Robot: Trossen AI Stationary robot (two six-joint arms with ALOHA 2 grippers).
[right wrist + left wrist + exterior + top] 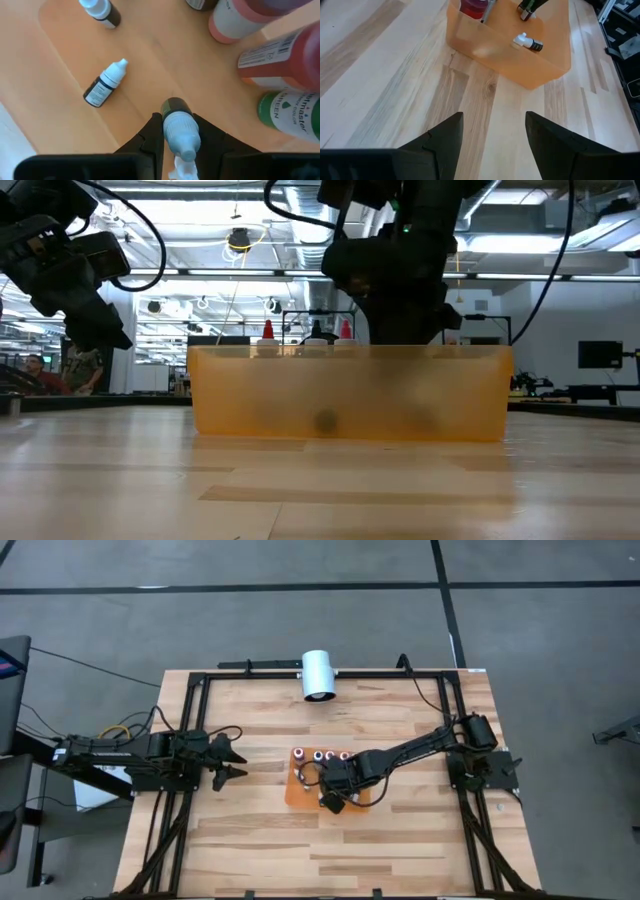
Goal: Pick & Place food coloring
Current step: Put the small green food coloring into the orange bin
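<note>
An orange tray sits mid-table. Along its far side stands a row of food coloring bottles with red and pink tops; the right wrist view shows red ones and a green one. Small dark dropper bottles with white caps lie on the tray floor; one shows in the left wrist view. My right gripper reaches down into the tray's near part, shut on another small dark dropper bottle. My left gripper hovers open, left of the tray. My right gripper pinches the small dark dropper bottle between its two fingers by the white cap. The fingers come from above, pointing down. The bottle stands upright, cap toward the wrist, dark body below the fingers; whether its base touches the tray floor, I cannot tell.
A large white cylinder lies at the table's far edge. In the low view the tray's translucent front wall hides the gripper's tips. Black frame rails run along the table's sides. Bare wood lies near and left of the tray.
</note>
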